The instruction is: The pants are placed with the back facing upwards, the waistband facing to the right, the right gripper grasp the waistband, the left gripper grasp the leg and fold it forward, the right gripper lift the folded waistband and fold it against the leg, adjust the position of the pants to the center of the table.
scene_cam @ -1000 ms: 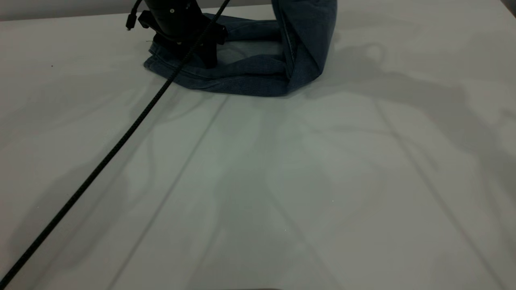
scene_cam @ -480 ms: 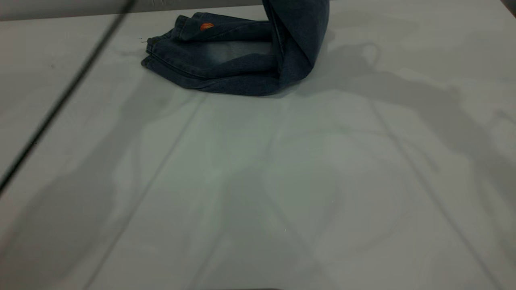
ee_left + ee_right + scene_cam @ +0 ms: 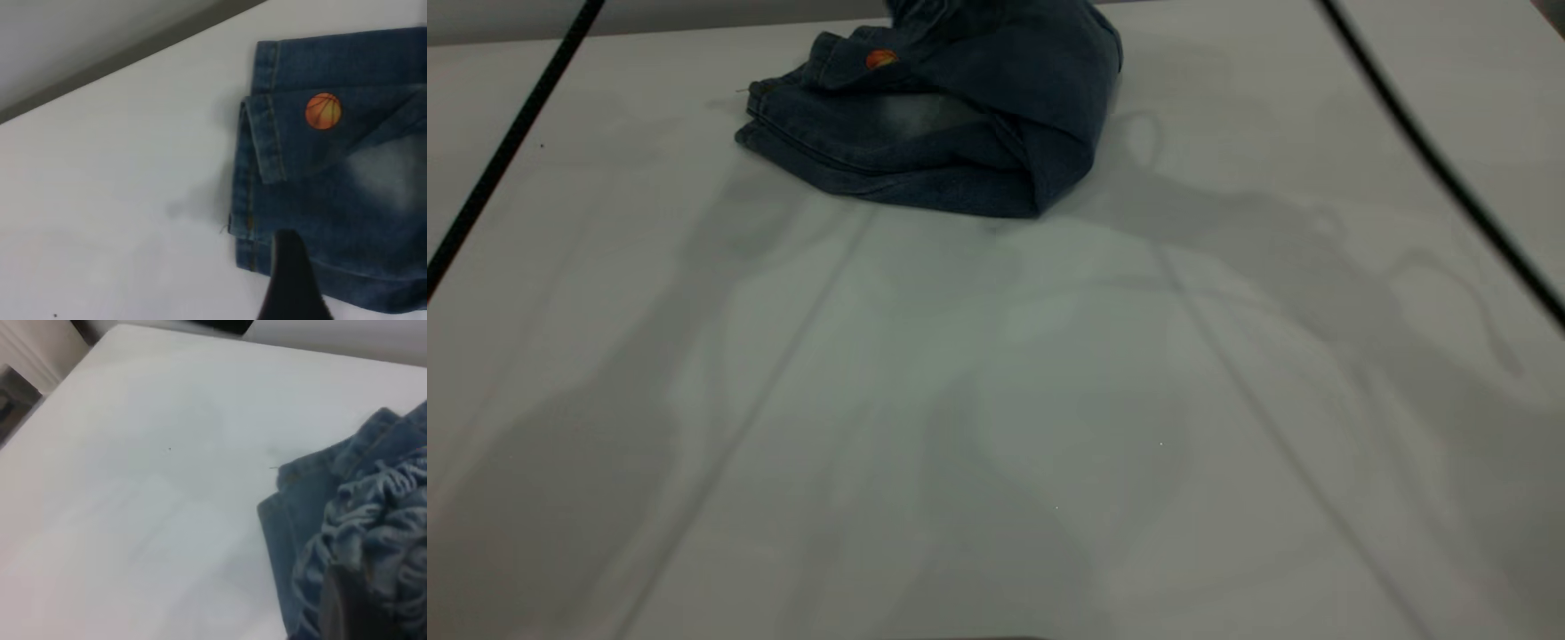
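Since half a second ago the raised waistband end has swung leftward and down over the leg; one second ago the left gripper stood on the hem, and now it is out of the exterior view, only its cable (image 3: 507,147) crossing the left edge.

Table (image 3: 996,400): broad, pale, mostly bare. Pants (image 3: 934,133) sit at the far edge, well off centre, long axis running left–right, hems to the left, fold bulge to the right.

Leg (image 3: 320,180): lies flat, hem corner turned back, orange basketball print (image 3: 323,111) showing.

Waistband (image 3: 373,520): gathered elastic bunched up against the right gripper (image 3: 357,607); it appears to be clenched on the waistband, though the fingertips are hidden.

Left gripper (image 3: 290,280): one dark finger hangs over the lower hem, apart from the cloth; whether the jaws are parted cannot be told.

Judgement: the waistband still has to travel left, along the long axis, to reach the hems. The right arm is the nearer one.
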